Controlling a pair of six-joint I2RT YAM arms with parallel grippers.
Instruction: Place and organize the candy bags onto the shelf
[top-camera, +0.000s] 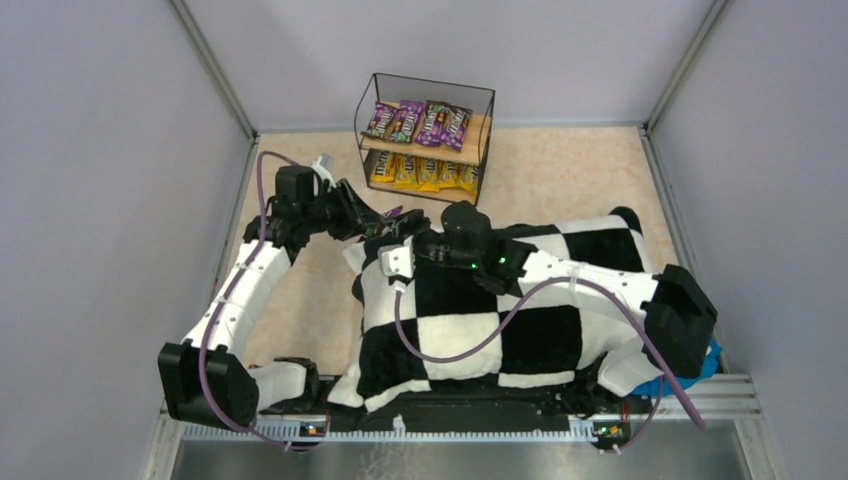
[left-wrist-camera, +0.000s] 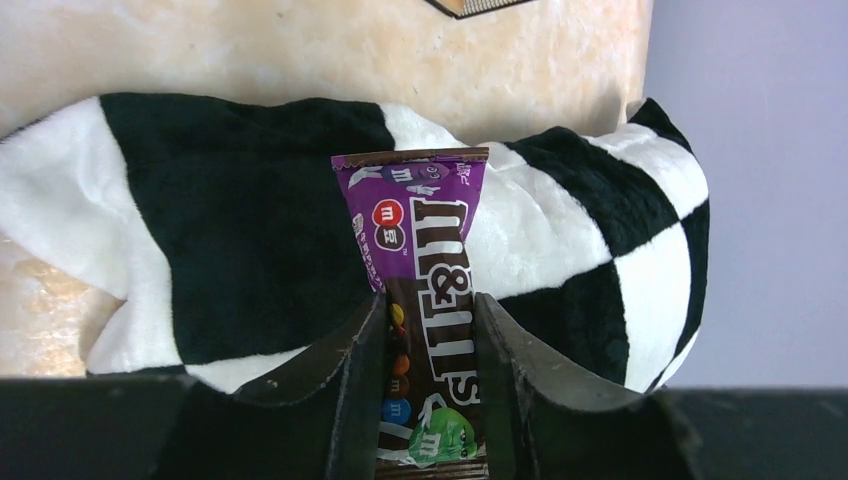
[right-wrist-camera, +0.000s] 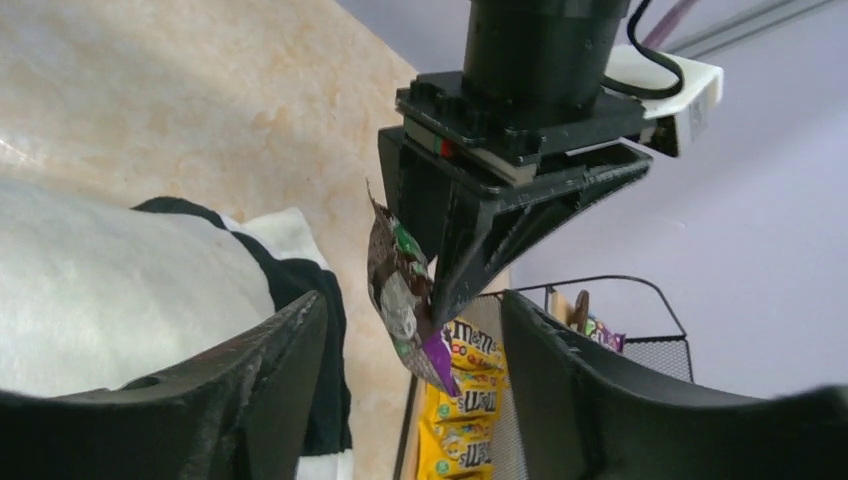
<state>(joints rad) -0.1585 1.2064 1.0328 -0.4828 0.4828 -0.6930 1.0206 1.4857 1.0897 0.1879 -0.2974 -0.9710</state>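
Note:
A purple-and-brown candy bag (left-wrist-camera: 428, 250) stands lengthwise between the fingers of my left gripper (left-wrist-camera: 430, 335), which is shut on its lower half. In the right wrist view the same bag (right-wrist-camera: 400, 285) hangs from the left gripper's black fingers, its purple tip between the spread fingers of my right gripper (right-wrist-camera: 415, 345), which is open and clear of it on both sides. Both grippers meet in front of the shelf (top-camera: 483, 150). Purple bags (top-camera: 420, 120) lie on the shelf's top board and yellow bags (top-camera: 420, 172) on the lower one.
A black-and-white checkered cushion (top-camera: 520, 330) covers the middle and right of the table, under the right arm. The shelf's wire frame (right-wrist-camera: 640, 285) and the yellow bags (right-wrist-camera: 465, 410) stand just behind the right fingers. Lilac walls enclose the table.

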